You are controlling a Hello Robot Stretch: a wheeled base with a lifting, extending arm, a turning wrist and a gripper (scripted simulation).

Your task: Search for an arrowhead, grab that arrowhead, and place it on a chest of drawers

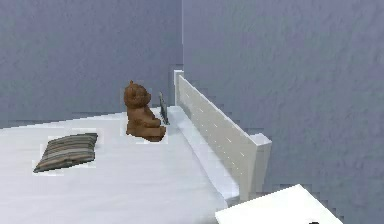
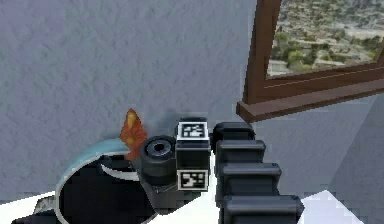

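While the teddy bear (image 1: 143,110) sat facing the bed's headboard (image 1: 215,125), the gripper (image 2: 140,152) stood near a small orange pointed piece (image 2: 131,128), probably the arrowhead it sought, by a pale-blue rim (image 2: 85,160), though its grip, and whether it held anything, could not be told.

From where I stand the teddy bear (image 1: 143,112) looks like brown plush, soft and matt. The striped pillow (image 1: 68,151) is cloth, lying on the bed's smooth white cover (image 1: 130,185). The headboard (image 1: 215,125) seems to be white painted wood with grooved panels. The walls (image 1: 280,60) are flat matt blue-grey. The window frame (image 2: 300,95) is dark brown wood. The arm (image 2: 245,180) is dull black and looks like plastic.
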